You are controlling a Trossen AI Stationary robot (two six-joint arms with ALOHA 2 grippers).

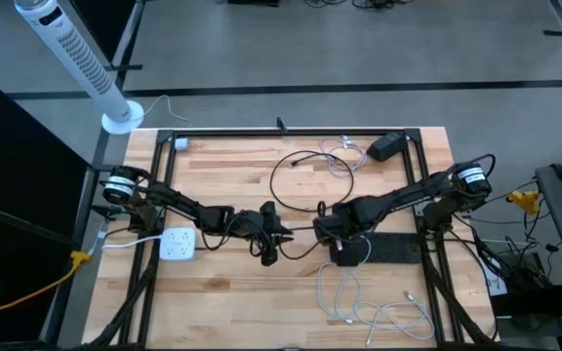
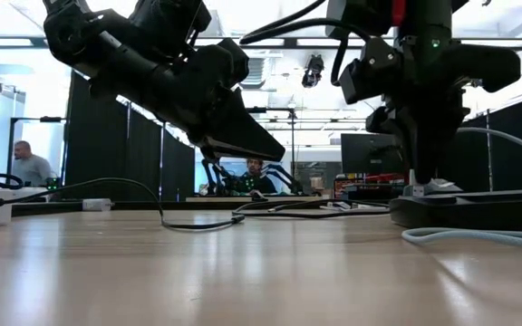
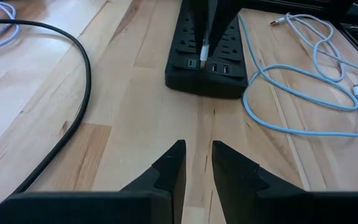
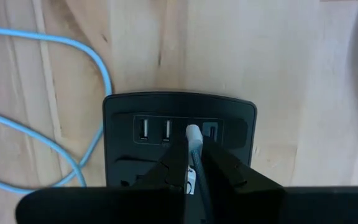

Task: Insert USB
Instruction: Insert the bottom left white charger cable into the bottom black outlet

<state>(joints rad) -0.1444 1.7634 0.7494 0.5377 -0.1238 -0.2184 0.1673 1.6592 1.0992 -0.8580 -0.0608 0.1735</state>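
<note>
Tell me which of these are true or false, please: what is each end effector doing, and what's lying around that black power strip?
1. The right end effector is shut on a white USB plug at the end of the black power strip. True.
2. The power strip's USB ports all sit empty and free. False: the white plug sits at one port, with the others bare beside it.
3. The left end effector holds a cable. False: nothing lies between its fingers, only bare wooden table.
4. A light blue cable lies looped on the table beside the power strip. True.
5. The white power adapter sits near the right arm. False: it lies by the left arm.
</note>
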